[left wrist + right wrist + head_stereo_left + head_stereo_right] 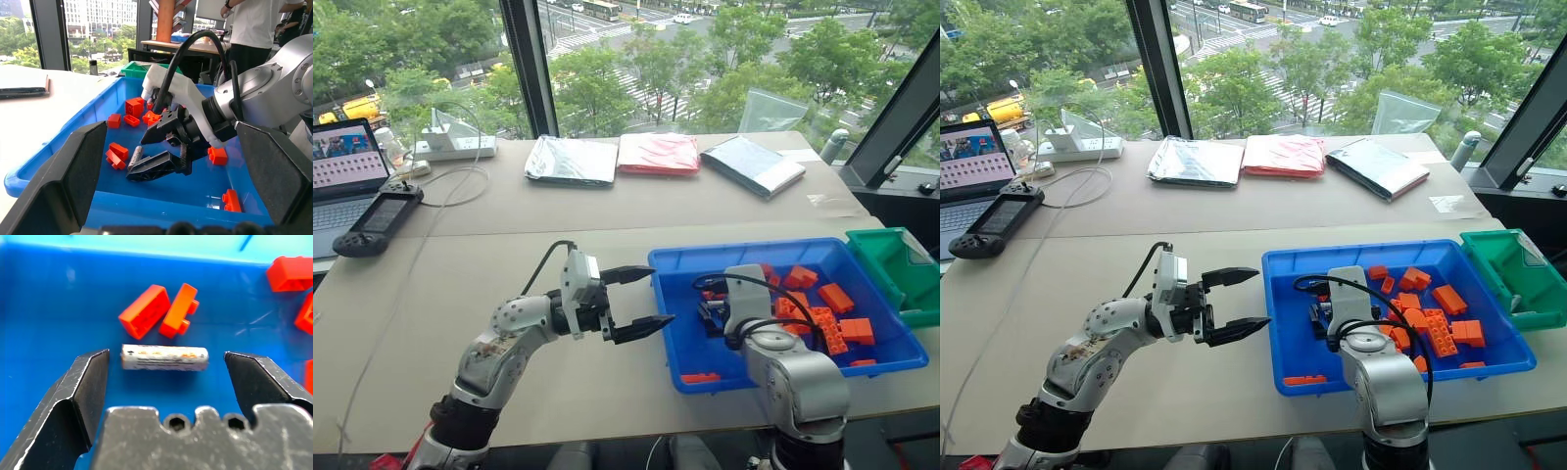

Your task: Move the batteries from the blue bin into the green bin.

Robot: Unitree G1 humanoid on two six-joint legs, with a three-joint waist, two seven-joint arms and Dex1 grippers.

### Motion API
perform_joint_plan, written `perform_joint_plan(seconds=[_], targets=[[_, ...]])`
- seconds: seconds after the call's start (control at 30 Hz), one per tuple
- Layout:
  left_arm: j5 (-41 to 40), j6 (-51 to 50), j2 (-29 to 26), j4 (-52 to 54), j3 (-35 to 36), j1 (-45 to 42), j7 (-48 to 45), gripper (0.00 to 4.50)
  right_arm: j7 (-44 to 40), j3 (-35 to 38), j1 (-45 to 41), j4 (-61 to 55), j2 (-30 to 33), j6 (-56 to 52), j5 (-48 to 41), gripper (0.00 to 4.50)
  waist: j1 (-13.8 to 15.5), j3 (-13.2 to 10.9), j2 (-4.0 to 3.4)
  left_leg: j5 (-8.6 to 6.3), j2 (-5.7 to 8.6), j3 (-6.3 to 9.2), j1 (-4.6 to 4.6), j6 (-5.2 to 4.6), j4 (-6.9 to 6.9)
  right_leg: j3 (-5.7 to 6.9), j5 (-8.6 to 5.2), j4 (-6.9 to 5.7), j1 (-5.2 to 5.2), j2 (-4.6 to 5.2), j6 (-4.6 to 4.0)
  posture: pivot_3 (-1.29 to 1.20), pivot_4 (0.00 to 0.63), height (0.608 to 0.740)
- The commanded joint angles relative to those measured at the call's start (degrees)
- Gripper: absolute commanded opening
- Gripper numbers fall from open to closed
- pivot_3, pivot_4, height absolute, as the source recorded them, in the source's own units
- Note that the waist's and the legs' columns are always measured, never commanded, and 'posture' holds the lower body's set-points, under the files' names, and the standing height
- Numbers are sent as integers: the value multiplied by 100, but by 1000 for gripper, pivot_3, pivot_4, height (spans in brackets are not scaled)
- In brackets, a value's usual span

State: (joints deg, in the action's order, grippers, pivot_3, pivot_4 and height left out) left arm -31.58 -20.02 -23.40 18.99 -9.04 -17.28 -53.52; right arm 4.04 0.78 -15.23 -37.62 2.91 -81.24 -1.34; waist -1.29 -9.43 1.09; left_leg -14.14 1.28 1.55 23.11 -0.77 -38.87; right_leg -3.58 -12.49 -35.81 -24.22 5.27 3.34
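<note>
A single grey battery (164, 357) is seen lying flat on the floor of the blue bin (671, 294), between the wide-open fingers of the right gripper (166, 369), nothing gripped. Two orange bricks (159, 311) lie just beyond it. The left gripper (641, 299) is held open and empty beside the bin. The green bin (891, 264) is placed against the blue bin's right end.

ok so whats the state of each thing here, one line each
battery: lying flat on the blue bin floor, between the open fingers of the right tool, not gripped
right tool: open, down inside the blue bin
left tool: open, holding nothing, beside the blue bin
blue bin: holds orange bricks and the battery
orange bricks: loose, scattered
green bin: upright
laptop: on
</note>
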Motion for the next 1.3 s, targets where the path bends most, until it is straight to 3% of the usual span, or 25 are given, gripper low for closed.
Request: perform_joint_plan(seconds=[0.03,0.23,0.27,0.43,0.5,0.7,0.8,0.97,1.1,1.3], targets=[[5,57,-10,143,28,-19,-5,4500,-25,116,91,31,112,185,62,4326,19,0,0,0,1,1,0,0,0,0,0,0,1,1,0,0,150,740],[12,61,-12,139,31,-26,10,4500,-109,32,190,-38,149,205,-3,4326,6,0,0,0,-1,0,-4,0,1,0,0,0,3,-2,0,0,150,740],[12,62,-12,137,30,-26,9,4500,-118,3,198,-45,162,204,-1,3819,5,0,0,0,-1,0,-5,0,1,0,0,0,3,-2,0,0,150,740],[11,58,-6,126,22,-41,7,4500,-329,-87,187,-321,325,217,-89,2505,12,0,0,0,-1,0,-4,0,0,0,0,0,4,-1,0,0,150,740],[20,57,2,123,14,-54,18,4500,-751,361,77,-820,352,15,-404,2505,14,0,0,0,0,0,-3,0,0,0,0,0,3,0,0,0,150,740],[14,54,34,95,-5,-69,16,4500,-2246,2217,-680,-1819,1459,-910,-1183,2505,40,0,0,0,1,1,1,-1,-3,1,0,2,4,1,1,0,150,740],[16,59,55,76,-12,-76,21,4500,-1813,2820,-1218,-1331,1806,-320,-769,2505,26,0,0,0,-3,0,-1,-1,-2,3,-1,2,4,-3,0,0,150,740],[33,77,130,57,-44,-66,64,4500,239,2704,-958,381,2574,1202,1029,2505,69,0,1,0,4,-19,2,0,0,3,-2,2,5,2,-1,0,150,740],[57,86,191,63,-85,-52,106,4500,879,2829,-1206,1511,2327,2236,1214,2505,16,1,0,1,10,-34,6,0,2,-4,-2,3,-1,9,0,0,150,740],[108,102,240,80,-85,-52,148,4500,1173,2935,-1497,2492,2351,3226,1174,2505,-83,0,-2,1,0,-29,-6,-1,4,-24,-2,-7,-1,-2,0,0,150,740]])
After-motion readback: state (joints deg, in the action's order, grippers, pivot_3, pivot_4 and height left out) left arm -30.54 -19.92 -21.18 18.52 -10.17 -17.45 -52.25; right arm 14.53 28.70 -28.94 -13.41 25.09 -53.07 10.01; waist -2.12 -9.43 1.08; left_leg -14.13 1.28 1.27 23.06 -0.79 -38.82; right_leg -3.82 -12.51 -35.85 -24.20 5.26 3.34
